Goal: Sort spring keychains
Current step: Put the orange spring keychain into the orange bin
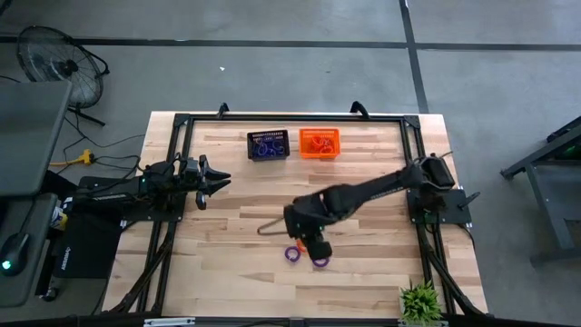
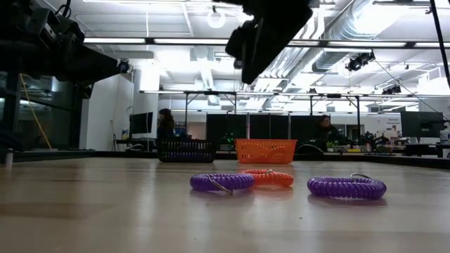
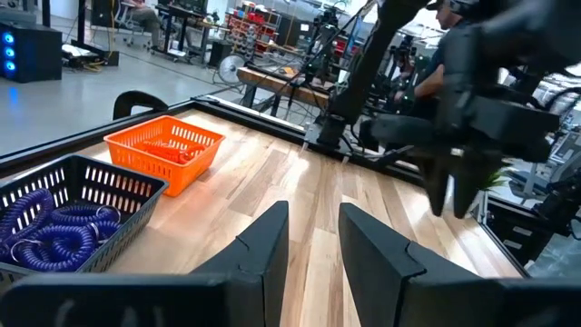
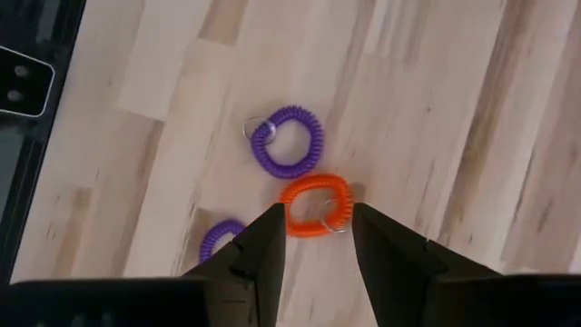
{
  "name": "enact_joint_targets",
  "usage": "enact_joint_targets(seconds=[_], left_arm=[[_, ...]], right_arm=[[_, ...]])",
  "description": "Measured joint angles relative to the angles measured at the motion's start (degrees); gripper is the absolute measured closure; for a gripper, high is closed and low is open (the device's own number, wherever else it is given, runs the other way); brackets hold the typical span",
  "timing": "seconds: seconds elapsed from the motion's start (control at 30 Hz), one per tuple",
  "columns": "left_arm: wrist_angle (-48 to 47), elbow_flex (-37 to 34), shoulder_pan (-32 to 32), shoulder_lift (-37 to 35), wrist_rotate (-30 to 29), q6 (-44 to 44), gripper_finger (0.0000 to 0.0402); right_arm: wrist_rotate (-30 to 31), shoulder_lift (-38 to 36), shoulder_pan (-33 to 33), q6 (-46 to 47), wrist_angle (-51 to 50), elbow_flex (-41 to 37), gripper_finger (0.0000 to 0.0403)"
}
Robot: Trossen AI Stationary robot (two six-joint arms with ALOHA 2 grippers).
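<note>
Grey concrete floor (image 1: 272,54), floor fan (image 1: 59,59)

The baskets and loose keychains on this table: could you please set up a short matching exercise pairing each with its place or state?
Things:
1. black basket
2. orange basket
3. orange keychain
4. left gripper

Places or states:
A. holds orange coils
B. waits at the table's left side, fingers apart and empty
C. holds purple coils
D. lies loose on the wood, right below the right gripper, its fingers open

Pairs: 1-C, 2-A, 3-D, 4-B
</note>
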Motion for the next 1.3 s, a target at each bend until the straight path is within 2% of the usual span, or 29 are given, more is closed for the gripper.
enact_joint_targets(seconds=[0.3,0.57,0.83,1.3], left_arm=[[0.0,0.0,0.0,0.0,0.0,0.0,0.0302],[0.0,0.0,0.0,0.0,0.0,0.0,0.0302],[0.0,0.0,0.0,0.0,0.0,0.0,0.0302],[0.0,0.0,0.0,0.0,0.0,0.0,0.0302]], right_arm=[[12.1,0.0,8.0,8.6,4.2,-2.3,0.0279],[11.3,0.1,8.6,14.2,11.2,-12.1,0.0279],[8.1,0.1,8.5,14.3,21.5,-20.0,0.0279],[11.5,0.1,7.8,12.0,28.5,-21.1,0.0279]])
